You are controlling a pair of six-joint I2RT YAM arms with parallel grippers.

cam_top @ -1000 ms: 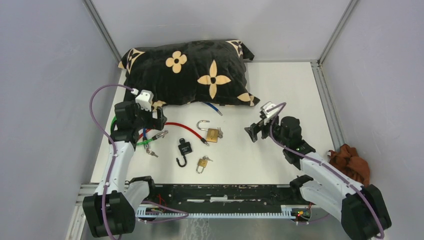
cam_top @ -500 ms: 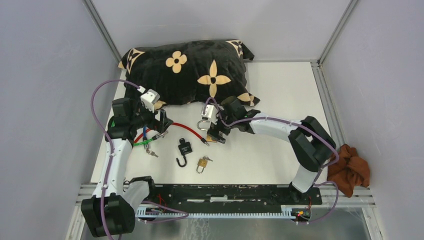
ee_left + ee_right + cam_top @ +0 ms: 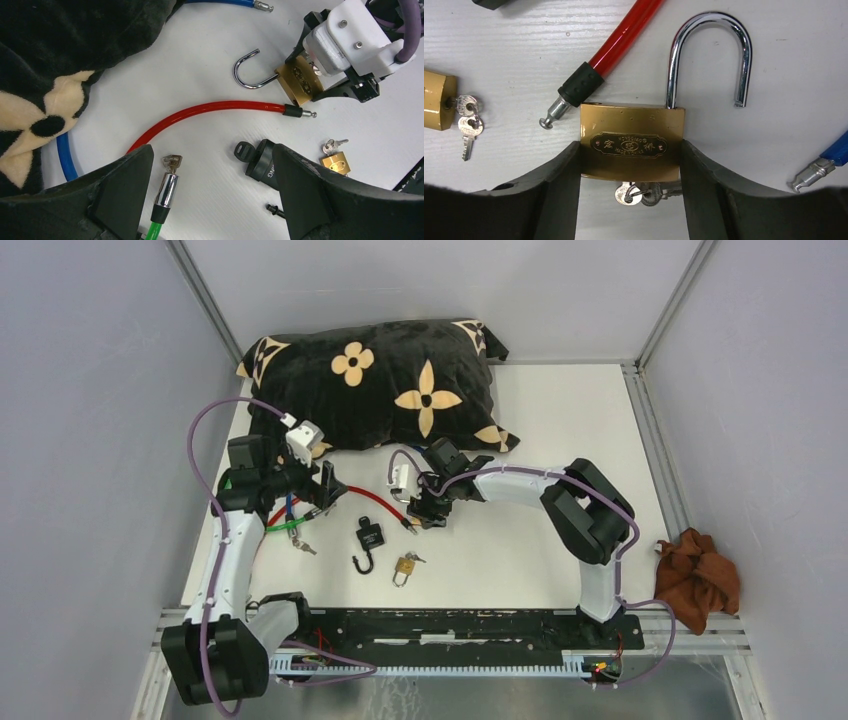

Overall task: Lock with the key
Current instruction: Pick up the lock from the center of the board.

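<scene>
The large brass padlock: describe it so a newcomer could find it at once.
Start at the black flowered pillow at the back and come forward to the tip of the red cable. Beside that tip lies the large brass padlock, gripped across its body by the right claw. It is bigger than the other brass padlock, and its chrome shackle stands open.
</scene>
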